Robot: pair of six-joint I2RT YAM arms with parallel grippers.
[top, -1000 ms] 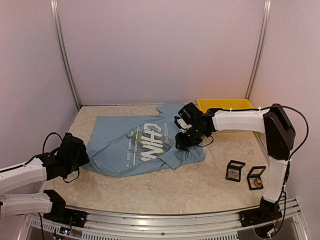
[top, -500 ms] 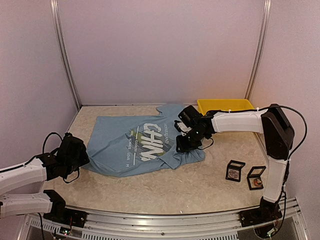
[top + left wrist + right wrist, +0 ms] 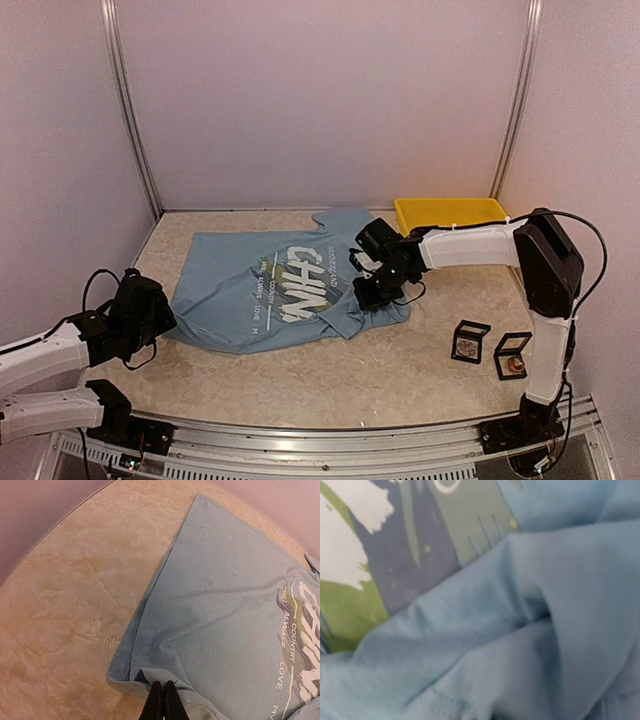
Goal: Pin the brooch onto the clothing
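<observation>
The light blue T-shirt [image 3: 262, 285] with white "CHINA" lettering lies spread on the table. Its right part is folded into a bunch. My left gripper [image 3: 163, 682] is shut on the folded hem corner at the shirt's near left edge [image 3: 131, 672]. It also shows in the top view [image 3: 152, 306]. My right gripper [image 3: 372, 292] is down on the bunched right side of the shirt. In the right wrist view, cloth [image 3: 520, 630] fills the frame and hides the fingers. A small reddish brooch lies in a black box [image 3: 513, 355] at the right.
A second black box [image 3: 469, 341] stands next to the first. A yellow tray [image 3: 450, 212] sits at the back right, just behind the right arm. Pink walls close the table at the back and both sides.
My right gripper has shifted slightly nearer on the bunched cloth. My left arm has drawn back slightly to the left with the hem in it.
</observation>
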